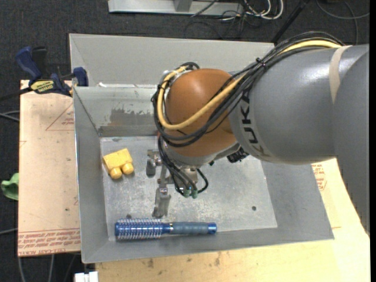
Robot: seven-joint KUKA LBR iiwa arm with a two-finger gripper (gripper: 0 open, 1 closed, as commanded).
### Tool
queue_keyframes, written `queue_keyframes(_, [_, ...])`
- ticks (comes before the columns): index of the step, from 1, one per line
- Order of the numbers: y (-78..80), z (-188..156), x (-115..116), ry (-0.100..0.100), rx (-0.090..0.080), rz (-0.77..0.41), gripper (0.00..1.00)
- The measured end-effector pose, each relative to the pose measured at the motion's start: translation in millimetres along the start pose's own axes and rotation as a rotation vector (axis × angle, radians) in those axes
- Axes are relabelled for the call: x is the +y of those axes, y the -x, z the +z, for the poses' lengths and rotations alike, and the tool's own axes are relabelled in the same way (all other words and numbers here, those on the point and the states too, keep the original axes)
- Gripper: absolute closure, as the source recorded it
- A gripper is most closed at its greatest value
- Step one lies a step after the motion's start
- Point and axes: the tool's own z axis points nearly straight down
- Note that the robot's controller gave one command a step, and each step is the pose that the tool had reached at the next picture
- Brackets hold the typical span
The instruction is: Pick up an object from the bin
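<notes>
In the camera view the grey metal bin holds two loose things: one yellow plastic piece and one blue hairbrush. The yellow piece is a blocky wedge with two rounded knobs along its lower edge, and it lies on the left part of the bin floor, apart from everything else. The hairbrush lies flat along the front edge of the floor, its bristled head to the left and its smooth handle running right. The arm comes in from the right, with one domed orange cover on its wrist, wrapped in yellow and black cables. Below the cover the gripper hangs low over the middle of the floor. Its lowest metal part ends just above the bristled head of the hairbrush, near it, though contact cannot be made out. The yellow piece sits well to the gripper's left and farther back. Whether the gripper is spread or closed cannot be told from this angle, and nothing can be seen held in it. The bin floor is dull grey metal, speckled and scuffed, with sloping walls and a dark rubbed patch on the back wall. Beyond the bin lie a dark room floor, loose cables and a pale metal bar.
</notes>
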Motion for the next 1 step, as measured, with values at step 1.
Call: queue_keyframes(1, [-15.7, 118.5, 9.5, 0.001, -0.005, -0.062, 0.00])
